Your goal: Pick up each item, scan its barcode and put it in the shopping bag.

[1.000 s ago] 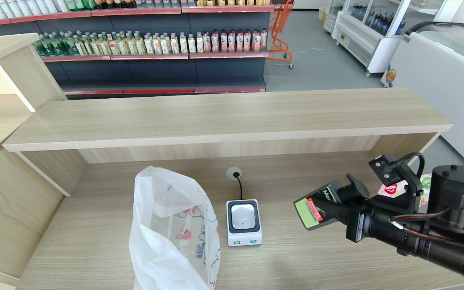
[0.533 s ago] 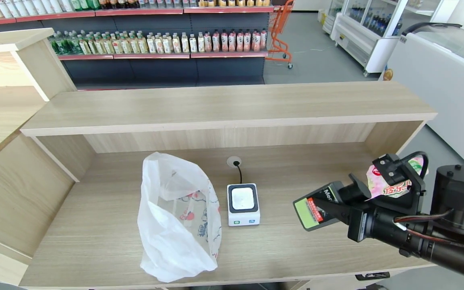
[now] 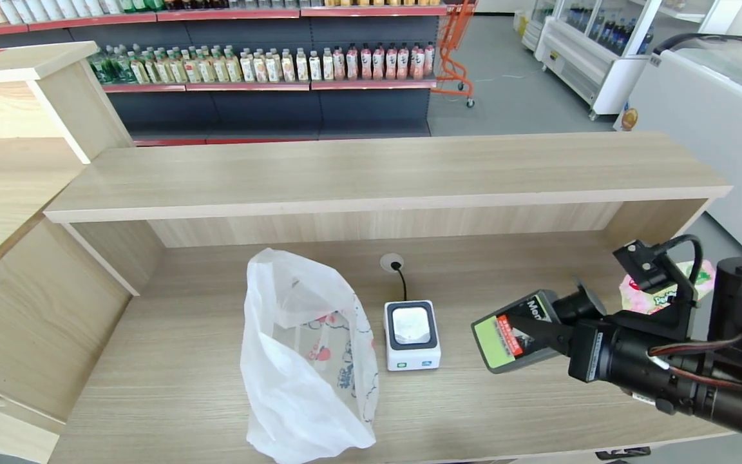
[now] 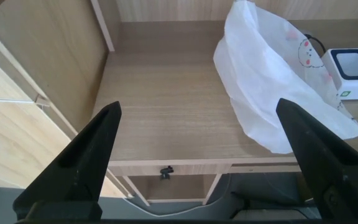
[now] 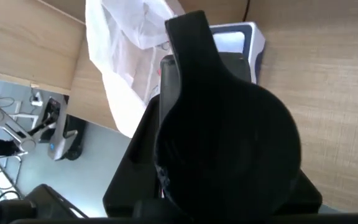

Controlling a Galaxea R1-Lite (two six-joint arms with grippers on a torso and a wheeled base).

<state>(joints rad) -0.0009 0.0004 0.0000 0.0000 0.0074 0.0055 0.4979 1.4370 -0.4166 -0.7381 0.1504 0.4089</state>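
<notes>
Wooden counter (image 3: 152,386) carries everything. White shopping bag (image 3: 300,386) stands open just left of the scanner (image 3: 411,335), its side almost touching it. Right gripper (image 3: 532,327) is clamped on a dark box (image 3: 493,338) with a green end face, held in the air to the scanner's right, apart from it. Left gripper (image 4: 197,165) hangs with fingers spread wide and nothing between them, beyond the bag from the scanner, over the counter's front edge. A pink-and-green snack packet (image 3: 648,299) lies farther right of the scanner, partly hidden behind the right arm.
</notes>
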